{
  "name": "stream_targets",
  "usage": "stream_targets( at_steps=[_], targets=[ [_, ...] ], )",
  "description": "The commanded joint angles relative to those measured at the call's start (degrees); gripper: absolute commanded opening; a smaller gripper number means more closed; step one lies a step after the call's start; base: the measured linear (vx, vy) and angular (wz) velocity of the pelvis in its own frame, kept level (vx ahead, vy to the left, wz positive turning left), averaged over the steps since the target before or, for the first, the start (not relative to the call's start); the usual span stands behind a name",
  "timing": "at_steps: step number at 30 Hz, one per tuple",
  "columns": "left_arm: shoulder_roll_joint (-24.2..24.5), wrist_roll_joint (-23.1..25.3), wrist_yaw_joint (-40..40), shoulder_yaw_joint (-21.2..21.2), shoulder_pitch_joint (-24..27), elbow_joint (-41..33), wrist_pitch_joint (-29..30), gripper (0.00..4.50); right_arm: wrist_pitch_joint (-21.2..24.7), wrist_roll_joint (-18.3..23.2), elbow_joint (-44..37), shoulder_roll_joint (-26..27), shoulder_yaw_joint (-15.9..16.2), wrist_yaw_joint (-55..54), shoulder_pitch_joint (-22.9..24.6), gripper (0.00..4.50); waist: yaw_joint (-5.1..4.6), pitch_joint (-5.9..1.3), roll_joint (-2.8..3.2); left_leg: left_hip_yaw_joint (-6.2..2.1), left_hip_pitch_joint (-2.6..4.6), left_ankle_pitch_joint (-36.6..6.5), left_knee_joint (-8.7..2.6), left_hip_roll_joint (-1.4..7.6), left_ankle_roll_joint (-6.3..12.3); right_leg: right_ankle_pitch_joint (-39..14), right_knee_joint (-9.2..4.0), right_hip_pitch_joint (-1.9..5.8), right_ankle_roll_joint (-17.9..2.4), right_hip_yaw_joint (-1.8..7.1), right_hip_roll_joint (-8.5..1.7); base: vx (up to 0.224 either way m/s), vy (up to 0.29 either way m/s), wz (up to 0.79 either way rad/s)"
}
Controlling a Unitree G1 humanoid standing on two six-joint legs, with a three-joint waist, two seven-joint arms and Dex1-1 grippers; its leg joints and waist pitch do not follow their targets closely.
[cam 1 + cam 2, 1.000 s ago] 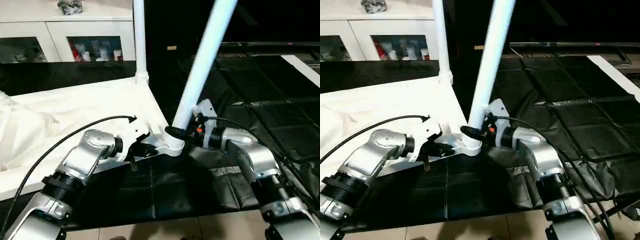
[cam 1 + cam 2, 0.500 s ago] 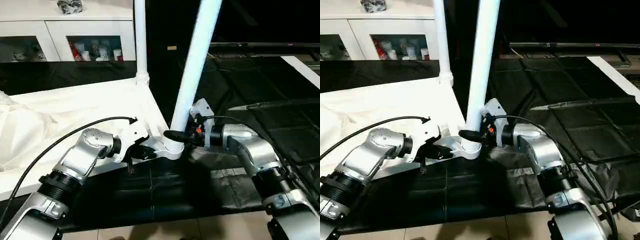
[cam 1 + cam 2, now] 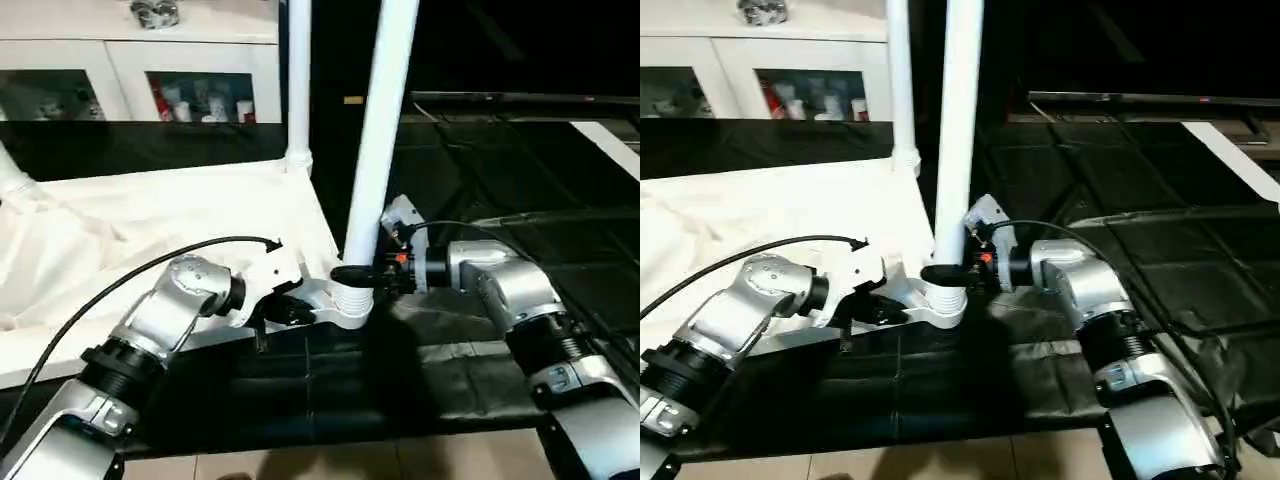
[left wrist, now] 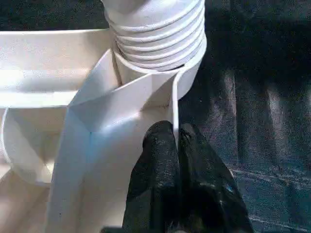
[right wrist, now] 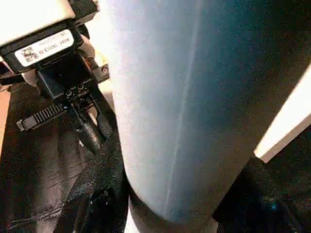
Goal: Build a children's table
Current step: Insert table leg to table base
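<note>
Here, leg upright in right hand, apparently gripped, left hand pinching tabletop rib

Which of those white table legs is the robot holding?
The near leg, standing in the corner socket: the right gripper clasps its base. The far leg stands untouched.
</note>
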Motion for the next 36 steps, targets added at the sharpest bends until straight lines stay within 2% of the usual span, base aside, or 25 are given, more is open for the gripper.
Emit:
stream_targets(
  at_steps=[1,9,12,16,17,19,21,23,26,28,29,30,34,36],
  targets=[
    [-0.2,1.3,0.3,-1.1,-0.3,1.5,-0.3,0.00,2.5,-0.9,0.4,-0.9,2.0,1.5,2.3,1.91,0.18,-3.72,0.42,-0.54,0.18,-13.7,-3.96,1.76,0.58,-19.6,-4.83,2.95,-9.4,3.33,-4.28,0.000,0.000,0.00],
    [-0.2,1.7,0.1,-0.9,-0.6,2.2,-0.9,0.00,2.6,-0.9,0.3,-0.7,1.4,1.6,2.8,1.91,0.32,-3.68,0.60,-0.57,0.22,-14.6,-3.97,1.69,0.32,-21.3,-5.10,2.89,-8.8,3.27,-4.31,0.000,0.000,0.00],
    [-0.5,1.5,0.3,-0.6,-0.8,2.4,-1.0,0.00,2.0,-0.2,0.9,0.2,-0.1,0.2,2.9,1.91,0.32,-3.69,0.60,-0.58,0.22,-14.6,-4.00,1.75,0.29,-20.8,-5.04,2.86,-9.0,3.29,-4.31,0.000,0.000,0.00],
    [-0.8,1.2,0.9,0.0,-1.2,3.1,-1.1,0.00,1.5,1.6,2.8,1.5,-3.6,-2.6,4.1,1.91,0.38,-3.63,1.12,-0.62,0.54,-16.3,-4.02,1.69,-0.08,-22.2,-5.47,2.69,-9.0,3.18,-4.35,0.000,0.000,0.00],
    [-0.8,1.2,0.9,0.0,-1.2,3.1,-1.1,0.00,1.5,1.6,2.8,1.5,-3.6,-2.6,4.1,1.91,0.34,-3.60,1.00,-0.63,0.50,-16.5,-4.03,1.67,-0.11,-22.2,-5.39,2.70,-9.0,3.17,-4.32,0.000,0.000,0.00],
    [-0.9,1.0,1.2,0.3,-1.3,3.2,-1.0,0.00,0.4,2.1,3.9,2.1,-5.4,-4.6,5.2,1.91,0.47,-3.62,1.57,-0.78,0.51,-17.2,-4.09,1.64,-0.26,-23.3,-5.51,2.75,-8.6,3.08,-4.44,0.000,0.000,0.00],
    [-0.9,0.9,1.3,0.5,-1.3,3.1,-1.0,0.00,0.0,2.2,4.2,2.3,-5.9,-5.2,5.6,1.91,0.45,-3.67,1.40,-0.83,0.47,-17.3,-4.12,1.63,-0.20,-23.2,-5.48,2.84,-8.6,3.00,-4.34,0.000,0.000,0.00],
    [-1.0,0.5,2.0,1.4,-1.2,3.1,-0.7,0.00,-0.8,3.5,2.8,3.1,-8.1,-6.0,8.1,1.91,0.45,-3.61,1.63,-0.81,0.34,-17.4,-4.15,1.57,-0.01,-23.4,-5.56,2.82,-8.5,3.00,-4.33,0.000,0.000,0.00],
    [-1.1,0.2,2.4,2.0,-1.1,3.0,-0.5,0.00,-1.2,4.3,1.8,3.7,-9.4,-6.6,9.5,1.91,0.58,-3.69,1.74,-0.82,0.34,-17.1,-4.16,1.57,0.34,-23.9,-5.64,2.80,-8.2,2.93,-4.33,0.000,0.000,0.00],
    [-1.1,-0.1,3.1,2.7,-1.0,3.1,-0.4,0.00,-2.1,5.8,-0.3,4.6,-11.0,-7.6,12.2,1.91,0.66,-3.65,2.08,-0.85,0.43,-17.4,-4.18,1.57,0.36,-25.0,-5.81,2.69,-7.8,2.89,-4.40,0.000,0.000,0.00],
    [-1.2,-0.2,3.3,2.8,-1.0,3.1,-0.4,0.00,-2.2,6.0,-0.9,4.8,-11.3,-7.8,12.9,1.91,0.75,-3.70,1.98,-0.76,0.42,-17.2,-4.18,1.55,0.50,-24.8,-5.95,2.70,-7.6,2.94,-4.34,0.000,0.000,0.00],
    [-1.3,-0.3,3.8,3.2,-1.0,3.3,-0.4,0.00,-3.6,6.4,-2.6,5.3,-11.8,-8.7,15.3,1.91,0.86,-3.61,2.23,-0.85,0.37,-17.3,-4.28,1.59,0.50,-24.6,-5.87,2.65,-7.6,2.98,-4.38,0.000,0.000,0.00],
    [-1.5,-0.5,4.9,4.0,-1.2,3.9,-0.4,0.00,-8.6,5.6,-5.8,6.2,-12.1,-10.7,20.4,1.90,0.87,-3.49,2.37,-0.85,0.40,-18.9,-4.43,1.49,0.39,-25.9,-6.21,2.48,-6.7,2.82,-4.32,0.000,0.000,0.00],
    [-1.6,-0.5,5.4,4.3,-1.4,4.3,-0.5,0.00,-11.8,4.2,-7.5,6.3,-11.7,-11.6,22.7,1.90,0.67,-3.26,2.31,-0.90,0.61,-20.3,-4.40,1.26,0.55,-30.4,-6.85,2.25,-5.3,2.61,-4.37,0.000,0.000,0.00]
  ],
)
